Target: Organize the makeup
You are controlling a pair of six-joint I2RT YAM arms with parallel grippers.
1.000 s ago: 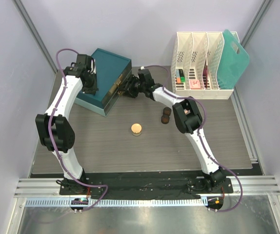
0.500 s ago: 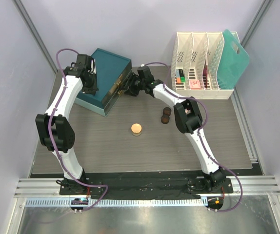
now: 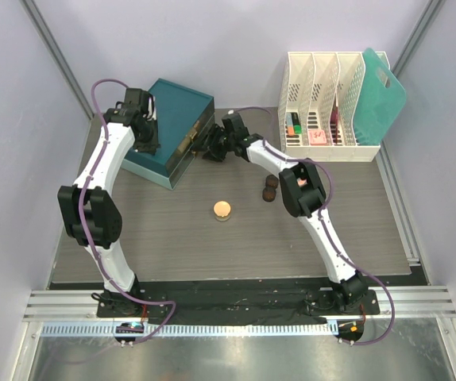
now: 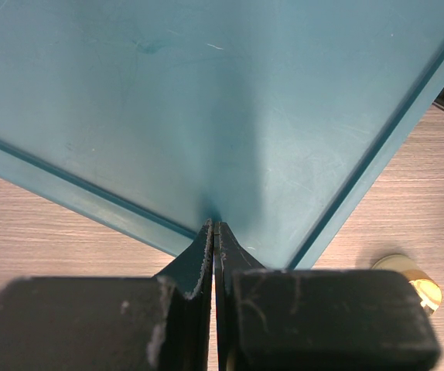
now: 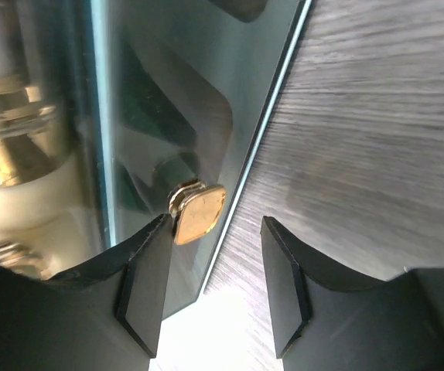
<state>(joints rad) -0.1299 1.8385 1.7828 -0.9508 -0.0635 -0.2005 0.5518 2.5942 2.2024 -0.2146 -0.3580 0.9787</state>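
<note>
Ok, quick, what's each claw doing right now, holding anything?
Left claw: closed, holding nothing, over the teal box.
Right claw: open around the gold knob, not gripping it.

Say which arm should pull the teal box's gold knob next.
Right. The right gripper is open with the gold knob between its fingers. The left gripper is shut, tips against the teal box, away from the knob; likely better bracing the box.
</note>
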